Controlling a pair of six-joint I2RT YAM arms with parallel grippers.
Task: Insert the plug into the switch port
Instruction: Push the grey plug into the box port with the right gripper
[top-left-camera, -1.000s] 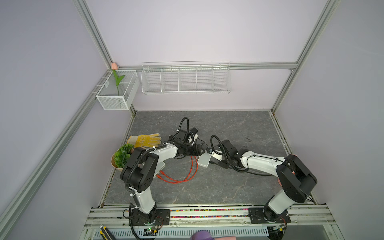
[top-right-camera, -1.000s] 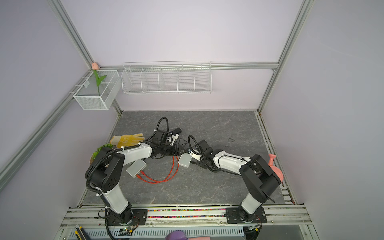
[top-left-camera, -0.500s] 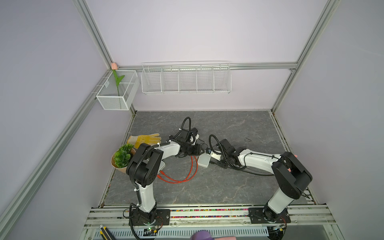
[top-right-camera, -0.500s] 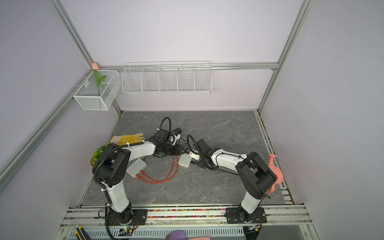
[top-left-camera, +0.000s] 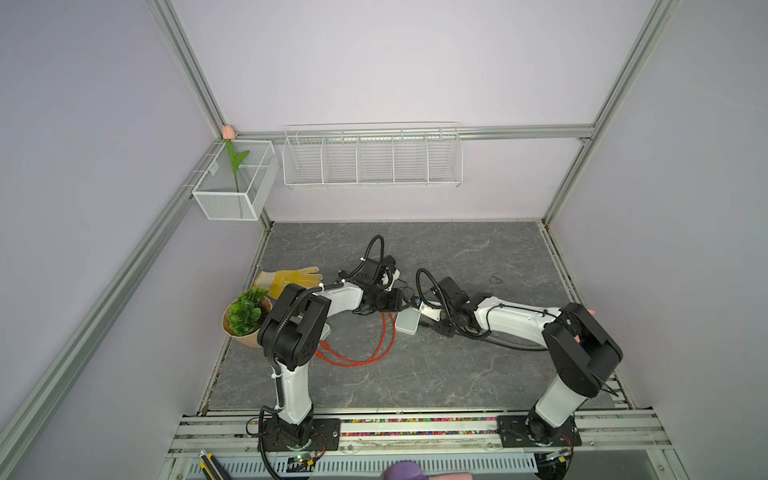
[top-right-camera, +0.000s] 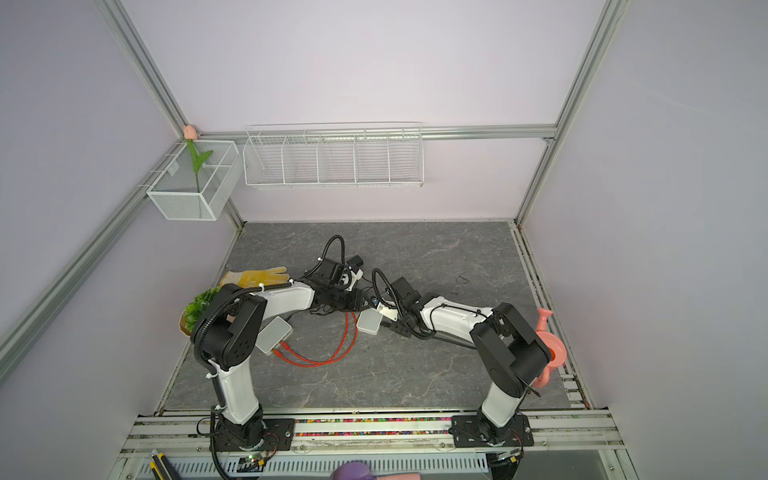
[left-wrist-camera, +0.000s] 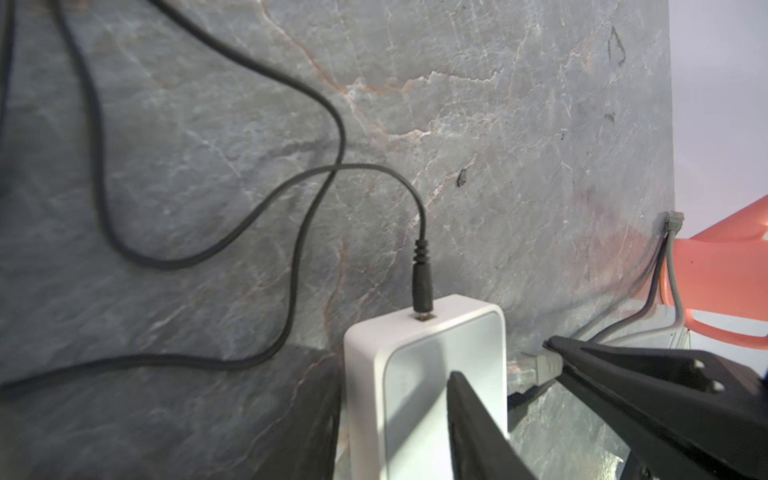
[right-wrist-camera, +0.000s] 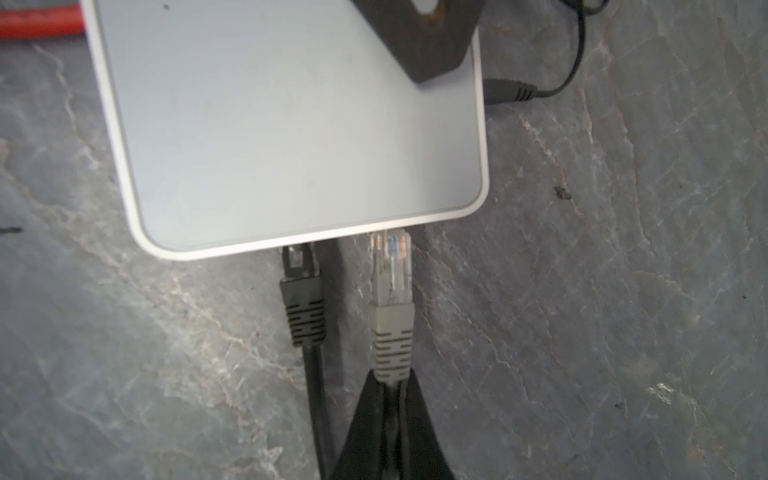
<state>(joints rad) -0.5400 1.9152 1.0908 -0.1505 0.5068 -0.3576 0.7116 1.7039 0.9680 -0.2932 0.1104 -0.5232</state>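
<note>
The white switch (top-left-camera: 406, 323) (top-right-camera: 369, 322) lies mid-table. My left gripper (top-left-camera: 404, 308) is part open around it. One finger (left-wrist-camera: 478, 424) (right-wrist-camera: 428, 37) rests on its grey top face (right-wrist-camera: 291, 124); the other is a dark shape at its side. My right gripper (right-wrist-camera: 390, 384) (top-left-camera: 428, 319) is shut on the boot of the grey plug (right-wrist-camera: 390, 274) (left-wrist-camera: 547, 365). The plug's clear tip touches the switch's port edge, and most of the connector is still outside. A black plug (right-wrist-camera: 299, 274) sits in the neighbouring port. A black power jack (left-wrist-camera: 422, 282) is in the far side.
A red cable (top-left-camera: 365, 353) loops on the table towards a second white box (top-right-camera: 273, 334) by the left arm. A potted plant (top-left-camera: 245, 316) and a yellow glove (top-left-camera: 291, 277) lie at the left edge. A pink object (top-right-camera: 548, 345) stands at the right edge.
The left gripper's jaws have narrowed onto the switch and the left elbow has pulled in. The right gripper with the plug has crept slightly towards the switch.
</note>
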